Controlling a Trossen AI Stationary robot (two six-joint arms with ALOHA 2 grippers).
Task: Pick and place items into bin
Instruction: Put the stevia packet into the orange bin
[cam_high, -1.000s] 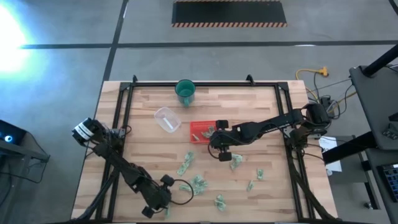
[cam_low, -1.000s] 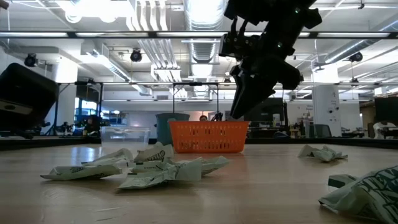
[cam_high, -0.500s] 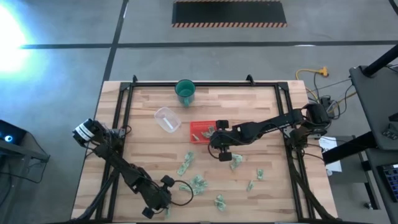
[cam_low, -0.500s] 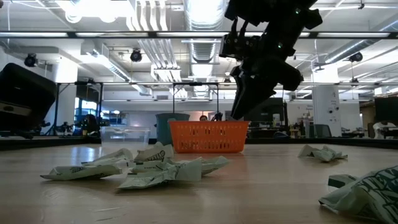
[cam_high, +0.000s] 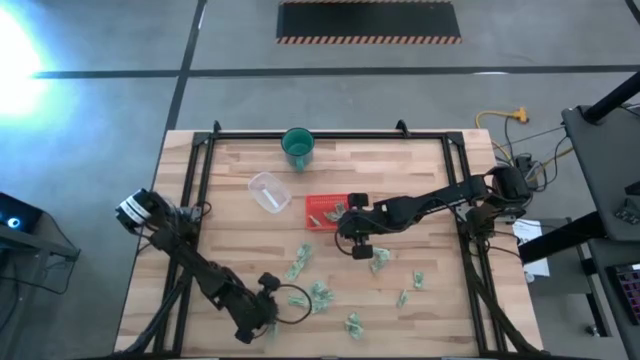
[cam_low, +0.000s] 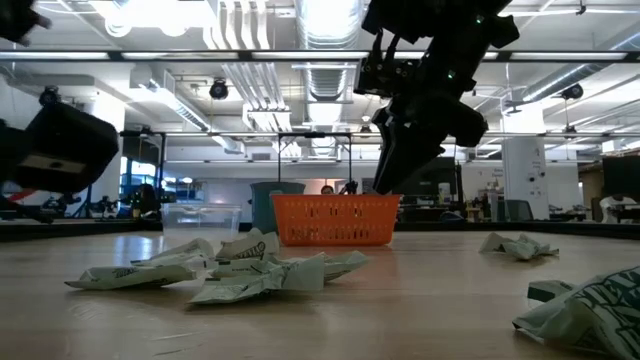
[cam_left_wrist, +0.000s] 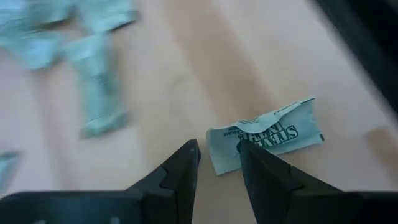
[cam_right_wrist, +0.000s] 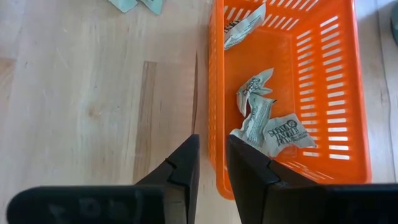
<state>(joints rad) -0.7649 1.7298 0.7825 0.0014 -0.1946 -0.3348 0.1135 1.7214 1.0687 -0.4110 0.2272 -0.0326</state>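
Dark jointed arms, black tapered claws

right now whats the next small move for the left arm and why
Probably keep the left gripper closed on the wrapper and carry it toward the red tray. The fingers look closed with its end between them, and that wrapper moves with them, partly behind one fingertip, not in the red tray.

We see a pale, matt wooden table (cam_high: 420, 170). Beside the right gripper (cam_right_wrist: 210, 163), the bin (cam_right_wrist: 348, 106) looks like glossy slotted plastic. In the left gripper (cam_left_wrist: 217, 163), one of the items (cam_left_wrist: 267, 134) looks like crumpled printed paper.
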